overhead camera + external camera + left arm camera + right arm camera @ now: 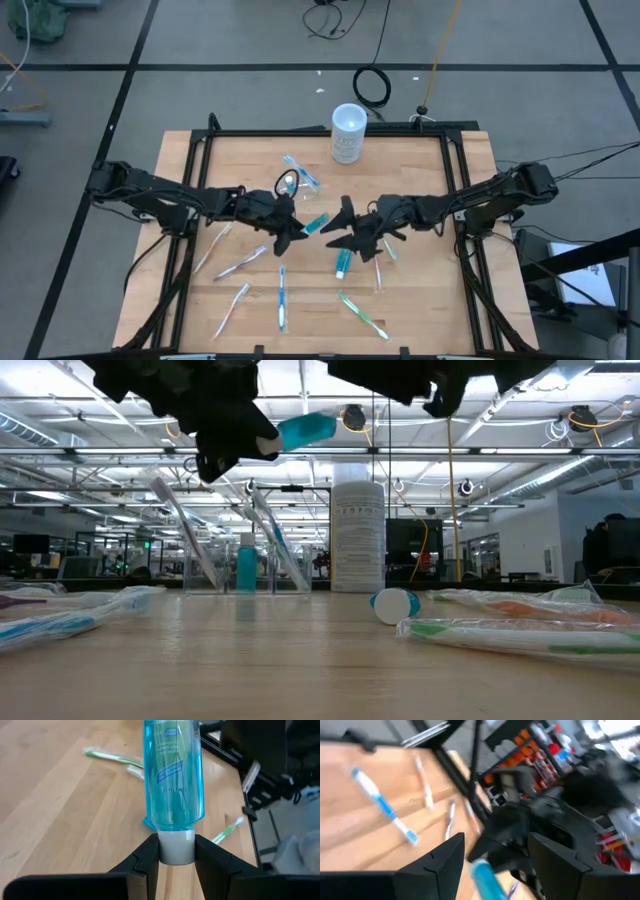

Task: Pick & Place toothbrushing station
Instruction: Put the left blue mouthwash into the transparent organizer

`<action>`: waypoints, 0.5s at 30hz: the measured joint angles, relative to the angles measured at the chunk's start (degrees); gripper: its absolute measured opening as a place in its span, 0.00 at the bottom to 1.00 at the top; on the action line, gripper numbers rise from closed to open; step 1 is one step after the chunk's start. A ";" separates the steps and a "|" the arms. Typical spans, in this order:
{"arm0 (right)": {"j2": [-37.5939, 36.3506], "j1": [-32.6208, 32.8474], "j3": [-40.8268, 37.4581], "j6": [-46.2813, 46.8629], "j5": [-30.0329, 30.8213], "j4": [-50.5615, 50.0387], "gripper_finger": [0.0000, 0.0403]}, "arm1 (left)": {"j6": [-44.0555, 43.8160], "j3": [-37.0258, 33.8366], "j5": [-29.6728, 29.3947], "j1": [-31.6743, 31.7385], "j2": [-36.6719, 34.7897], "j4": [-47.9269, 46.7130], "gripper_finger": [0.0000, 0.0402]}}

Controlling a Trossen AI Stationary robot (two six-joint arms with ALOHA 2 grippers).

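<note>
Dark fingers of the left gripper (176, 851) are clamped on the white cap of a small clear bottle of blue mouthwash; in the high view this gripper (292, 232) sits just left of frame centre with the bottle (317, 224) pointing right; the low view shows the bottle (303, 430) held well above the table (420, 310); right gripper (338, 228) is just right of centre, its jaws spread apart with nothing between them, facing the bottle's free end.

Toothbrushing station (297, 180), the clear tray, lies above and slightly left of centre in the high view, near the white cup (348, 133); in the low view it stands left of the cup (357, 536), rims glinting; neither gripper touches it.

Risks, as judgement: grip is on the cap only, so the long bottle could pivot or slip out if the arm swings; the two grippers are close, so a contact could knock the bottle loose; a second small blue bottle (342, 263) and several scattered toothbrushes (282, 298) lie below centre and could be swept aside on descent; the clear tray is hard to see and light, so it could slide if nudged.

Writing: white print on the bottle label and rows of print on the cup, both illegible; no brand readable.
</note>
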 joint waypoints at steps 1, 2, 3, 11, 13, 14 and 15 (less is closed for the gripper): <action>0.94 -0.12 0.03 -1.24 0.14 -0.15 0.53 | -0.92 0.00 0.45 0.26 0.00 -0.17 0.26; 1.43 -0.23 -0.02 -1.95 0.18 -0.92 0.53 | -1.67 0.00 0.88 0.35 0.00 -0.40 0.26; 1.54 -0.34 -0.17 -2.15 0.24 -1.39 0.53 | -1.98 0.00 1.50 0.45 0.00 -0.71 0.26; 2.80 -2.71 -0.19 0.11 0.20 0.28 0.54 | -0.97 0.00 1.85 0.40 0.00 -1.12 0.26; 3.05 -3.69 0.09 0.20 0.27 1.46 0.54 | -0.27 0.00 1.88 0.40 0.00 -0.78 0.26; 3.16 -4.01 0.16 0.27 0.23 1.50 0.54 | 0.03 0.02 1.88 0.40 0.00 -0.37 0.26; 3.23 -4.27 0.05 0.43 0.13 1.01 0.54 | 0.03 0.02 1.90 0.40 0.00 -0.38 0.26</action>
